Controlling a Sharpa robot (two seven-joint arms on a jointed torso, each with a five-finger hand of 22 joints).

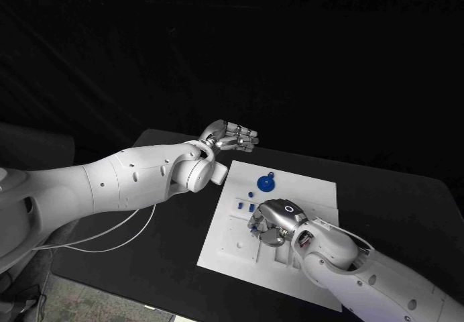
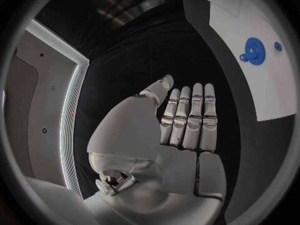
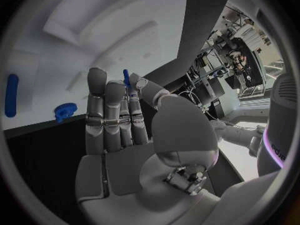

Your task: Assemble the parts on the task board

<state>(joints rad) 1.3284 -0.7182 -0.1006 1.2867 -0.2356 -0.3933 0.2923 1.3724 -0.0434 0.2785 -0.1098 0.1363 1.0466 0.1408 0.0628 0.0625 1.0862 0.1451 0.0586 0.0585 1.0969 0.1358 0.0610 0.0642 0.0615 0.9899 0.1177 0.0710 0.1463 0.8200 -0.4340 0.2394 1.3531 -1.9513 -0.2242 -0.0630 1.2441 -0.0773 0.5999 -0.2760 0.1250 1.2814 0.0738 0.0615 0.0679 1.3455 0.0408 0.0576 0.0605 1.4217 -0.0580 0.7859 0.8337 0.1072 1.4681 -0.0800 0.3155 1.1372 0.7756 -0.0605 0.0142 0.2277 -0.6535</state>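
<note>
The white task board point(image 1: 300, 184) lies in the middle of the black table. A blue gear point(image 1: 266, 182) sits near its far edge, with small blue pieces point(image 1: 247, 208) nearer on its left side. My right hand point(image 1: 277, 220) is low over the board's middle and pinches a thin blue pin point(image 3: 126, 78) between thumb and a finger. A blue oblong part point(image 3: 11, 95) and a blue toothed part point(image 3: 64, 111) lie beyond that hand on the board point(image 3: 69, 60). My left hand point(image 1: 230, 138) hovers off the board's far left corner, fingers straight point(image 2: 187, 120), holding nothing. The gear point(image 2: 254, 50) lies away from it.
A thin white cable point(image 1: 116, 236) loops over the table's left side under my left arm. Bare black table point(image 1: 387, 194) runs to the right of the board and beyond its far edge.
</note>
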